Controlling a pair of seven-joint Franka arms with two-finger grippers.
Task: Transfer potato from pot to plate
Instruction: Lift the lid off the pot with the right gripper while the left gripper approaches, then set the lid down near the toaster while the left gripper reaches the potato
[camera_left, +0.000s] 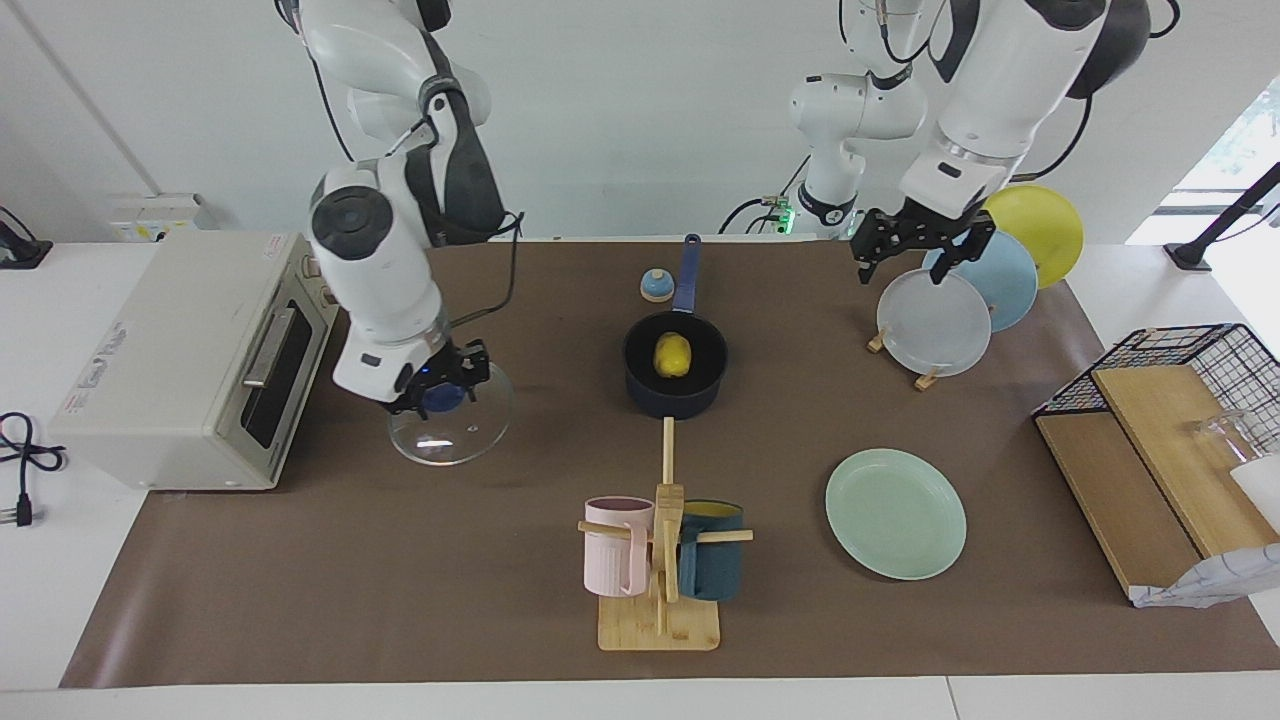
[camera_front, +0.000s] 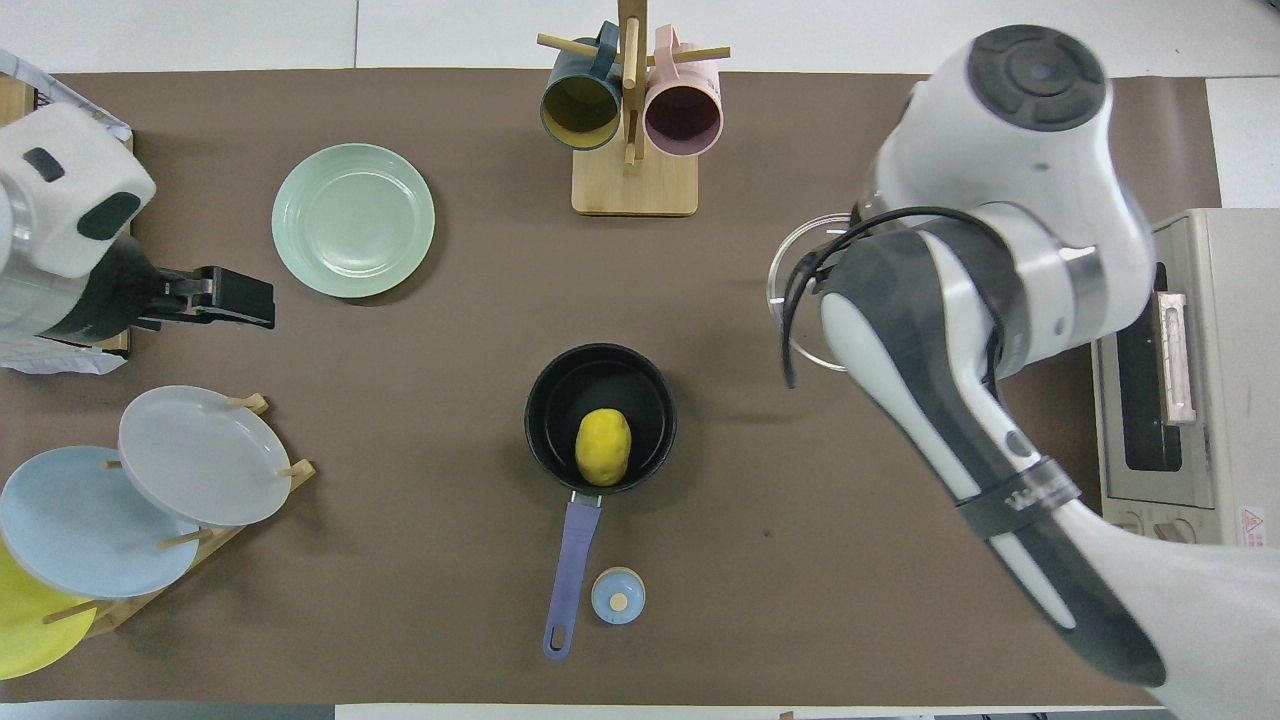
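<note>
From across the surface, the small yellow lumpy potato (camera_left: 673, 353) sits inside the dark navy saucepan (camera_left: 676, 377). The right hand (camera_left: 440, 380) is closed on the blue knob of a clear glass lid (camera_left: 450, 420). The left hand (camera_left: 920, 243) hangs spread and empty beside a grey-white plate (camera_left: 934, 324).

From overhead, the potato (camera_front: 603, 447) lies in the saucepan (camera_front: 600, 400), well apart from the pale mint-green round plate (camera_front: 353, 220).

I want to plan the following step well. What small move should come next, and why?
Probably the left tool, now beside the plate rack, should move over the pot and descend. The potato lies uncovered inside; the green plate waits bare. The right tool is at the glass lid above the table.
</note>
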